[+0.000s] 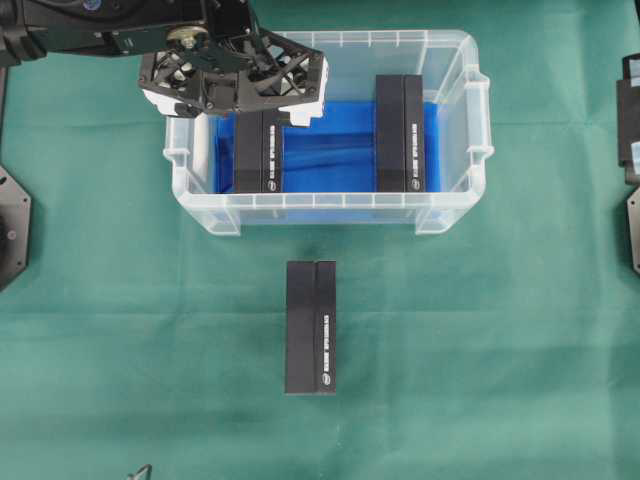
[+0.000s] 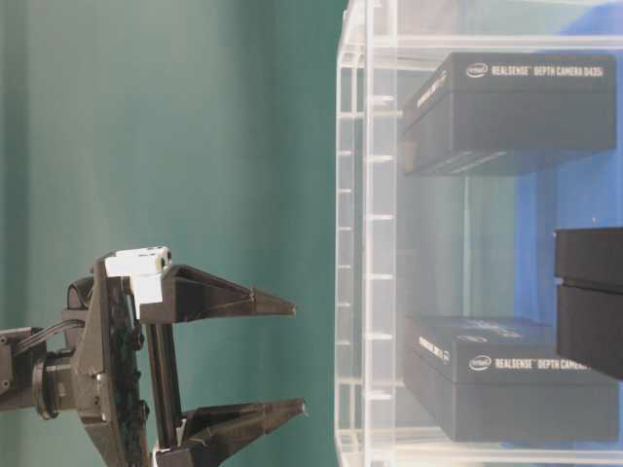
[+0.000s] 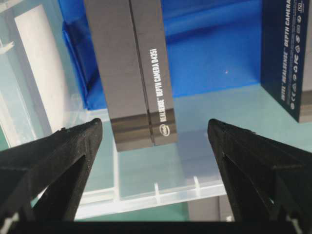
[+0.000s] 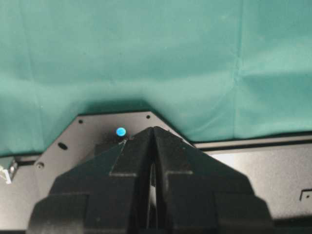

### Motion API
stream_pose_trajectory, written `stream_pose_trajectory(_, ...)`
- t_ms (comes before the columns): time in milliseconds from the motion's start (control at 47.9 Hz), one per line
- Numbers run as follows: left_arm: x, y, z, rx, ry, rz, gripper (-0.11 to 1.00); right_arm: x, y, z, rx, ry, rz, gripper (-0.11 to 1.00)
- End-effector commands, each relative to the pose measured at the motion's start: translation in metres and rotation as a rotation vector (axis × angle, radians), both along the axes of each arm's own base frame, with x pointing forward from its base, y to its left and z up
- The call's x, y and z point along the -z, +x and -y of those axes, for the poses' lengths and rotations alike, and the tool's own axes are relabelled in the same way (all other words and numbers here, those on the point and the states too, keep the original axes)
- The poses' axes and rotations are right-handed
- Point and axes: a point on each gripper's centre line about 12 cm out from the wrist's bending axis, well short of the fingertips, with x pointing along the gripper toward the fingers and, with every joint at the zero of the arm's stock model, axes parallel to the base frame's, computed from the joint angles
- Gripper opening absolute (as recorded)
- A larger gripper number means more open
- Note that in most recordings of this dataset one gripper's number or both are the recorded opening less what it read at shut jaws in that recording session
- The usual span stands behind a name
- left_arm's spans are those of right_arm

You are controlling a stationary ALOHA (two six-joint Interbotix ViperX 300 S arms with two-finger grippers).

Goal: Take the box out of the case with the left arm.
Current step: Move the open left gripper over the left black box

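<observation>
Left claw hovered wide open, holding nothing, over case at its 10 o'clock corner. Wrist cam showed left RealSense box between the tips w/ gaps both sides. Overhead: 2nd box inside, 3rd on table. Right claw shut, empty.

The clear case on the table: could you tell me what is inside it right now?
The case holds two black boxes on blue lining: one on the left, one on the right. The open left gripper covers the left box's far end.
</observation>
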Motion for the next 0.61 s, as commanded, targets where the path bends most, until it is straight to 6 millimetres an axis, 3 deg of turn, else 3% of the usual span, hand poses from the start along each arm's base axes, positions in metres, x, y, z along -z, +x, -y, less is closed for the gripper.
stream_pose_trajectory(0,-0.0103,-0.0009,0.0001,0.002,0.012,0.029,0.86,-0.0035,0.0010,0.0003,0.003,0.000,0.012,0.02)
stream_pose_trajectory(585,-0.0044,-0.0025,0.0002,-0.002,0.010,0.016,0.86,-0.0035,0.0012,0.0003,0.003,0.000,0.014,0.02)
